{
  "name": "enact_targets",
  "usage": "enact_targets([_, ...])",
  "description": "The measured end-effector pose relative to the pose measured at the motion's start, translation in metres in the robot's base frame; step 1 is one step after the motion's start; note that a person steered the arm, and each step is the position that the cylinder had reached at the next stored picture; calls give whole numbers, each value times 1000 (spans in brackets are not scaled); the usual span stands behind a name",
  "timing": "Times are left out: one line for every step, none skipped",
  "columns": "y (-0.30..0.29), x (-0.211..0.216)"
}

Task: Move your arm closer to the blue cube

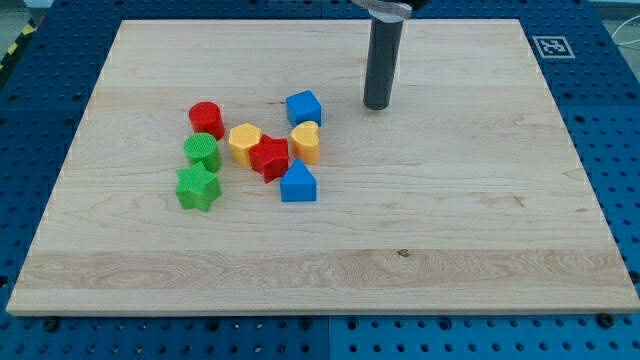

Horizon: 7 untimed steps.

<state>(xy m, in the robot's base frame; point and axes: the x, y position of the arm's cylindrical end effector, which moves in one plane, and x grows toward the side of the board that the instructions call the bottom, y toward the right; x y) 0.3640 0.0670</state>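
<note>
A wooden bench (330,270) on a blue perforated base carries eight small blocks, all gathered left of centre. Farthest toward the view's left, a red cylinder (206,118) stands above a green cylinder (203,152), with a green star (197,187) just below that. Next come a yellow hexagonal block (244,143) and a red star (269,157), touching or nearly so (the gap between them cannot be made out). A blue block with a pitched, house-like top (298,182) sits just below the red star, and a yellow heart-like block (306,143) stands to the star's right. The blue cube (303,107), the object of the task, lies at the upper right edge of the cluster, directly above the yellow heart and just apart from it.

To the cube's right, across a short stretch of bare wood, the dark rod comes down from the view's top and its tip (377,105) rests at roughly the cube's own level. The arm has no jaws, so nothing is open, closed or gripped; it can only slide and push.

The step in hand looks close to done. A short, straight slide toward the view's left would bring the tip beside the cube's right face. It should probably be slow and stop short of contact, since a push could drive the cube into the yellow hexagonal block or the red cylinder. Drifting toward the view's bottom would risk nudging the yellow heart.
</note>
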Motion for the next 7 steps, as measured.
enact_targets([0, 0])
enact_targets([0, 0])
enact_targets([-8, 0])
enact_targets([-21, 0])
enact_targets([-32, 1])
enact_targets([-44, 1])
enact_targets([-52, 1])
